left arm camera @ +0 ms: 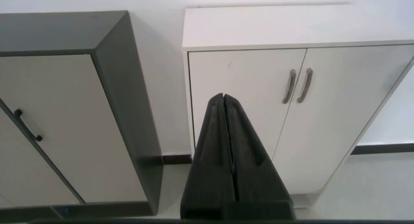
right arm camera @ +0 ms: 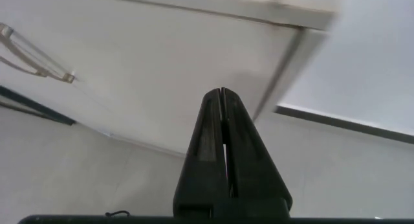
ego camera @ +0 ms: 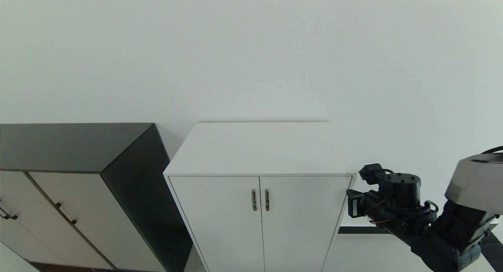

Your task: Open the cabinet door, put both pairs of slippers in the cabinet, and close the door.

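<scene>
Standing against the wall [ego camera: 251,48], the white cabinet [ego camera: 261,148] has both doors [ego camera: 220,221] shut, with the two handles [ego camera: 254,200] side by side at the centre seam. Right claw [right arm camera: 222,91]: closed tight, holding nothing, just beside the cabinet's right edge at upper door height. Left claw [left arm camera: 223,96]: closed tight, holding nothing, facing the doors, well apart from them. A dark cabinet [ego camera: 133,177] stands left of the white one.

Light was bright, even and diffuse, falling from above. The dark cabinet threw a soft grey shadow on the wall [ego camera: 251,48] at its 3 o'clock, beside the white cabinet. Wide-angle distortion slanted both cabinets' vertical edges inward toward the head view's 6 o'clock.
</scene>
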You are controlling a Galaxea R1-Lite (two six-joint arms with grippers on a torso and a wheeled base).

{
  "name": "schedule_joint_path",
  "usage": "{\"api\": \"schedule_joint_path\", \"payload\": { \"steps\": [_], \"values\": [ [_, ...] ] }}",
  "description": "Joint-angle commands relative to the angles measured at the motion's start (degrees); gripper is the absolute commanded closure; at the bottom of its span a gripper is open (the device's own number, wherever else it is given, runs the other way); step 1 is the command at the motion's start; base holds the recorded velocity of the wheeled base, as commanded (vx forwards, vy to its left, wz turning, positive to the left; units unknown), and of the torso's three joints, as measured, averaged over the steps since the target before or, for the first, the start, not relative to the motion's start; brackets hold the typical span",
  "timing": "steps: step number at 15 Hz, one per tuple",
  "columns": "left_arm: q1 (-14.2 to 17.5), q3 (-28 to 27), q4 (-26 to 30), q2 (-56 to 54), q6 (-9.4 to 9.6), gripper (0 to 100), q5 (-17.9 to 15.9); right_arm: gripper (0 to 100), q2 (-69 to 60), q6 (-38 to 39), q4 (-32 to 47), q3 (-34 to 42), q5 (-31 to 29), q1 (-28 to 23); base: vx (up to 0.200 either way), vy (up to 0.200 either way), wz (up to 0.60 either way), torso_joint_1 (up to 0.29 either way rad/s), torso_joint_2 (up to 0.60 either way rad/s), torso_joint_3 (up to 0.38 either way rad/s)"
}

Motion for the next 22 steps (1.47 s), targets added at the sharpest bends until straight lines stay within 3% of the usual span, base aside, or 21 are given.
{"api": "schedule_joint_path", "payload": {
  "steps": [1, 6, 10, 16, 22],
  "values": [
    [0.0, -0.01, -0.02, 0.09, 0.0, 100, 0.01, 100, -7.64, -0.27, -0.26, 5.08, -2.19, -0.08, 0.0, 0.0, 0.0, 0.0, 0.0, 0.0],
    [0.0, -0.01, -0.02, 0.09, 0.0, 100, 0.01, 100, -23.02, -3.08, -0.18, 19.23, -8.25, -0.17, 0.0, 0.0, 0.0, 0.0, 0.0, 0.0],
    [0.0, -0.01, -0.02, 0.09, 0.0, 100, 0.01, 100, -37.0, -2.82, 0.97, 29.51, -8.52, -0.26, 0.0, 0.0, 0.0, 0.0, 0.0, 0.0],
    [0.0, -0.01, -0.02, 0.09, -0.09, 100, 0.01, 100, -72.77, -2.2, 33.31, 29.51, -9.31, 0.09, 0.0, 0.0, 0.0, 0.0, 0.0, 0.0],
    [0.0, -0.01, -0.02, 0.0, -0.18, 100, 0.01, 100, -108.8, -2.64, 69.87, 26.17, -0.17, 0.27, 0.0, 0.0, 0.0, 0.0, 0.0, 0.0]
  ]
}}
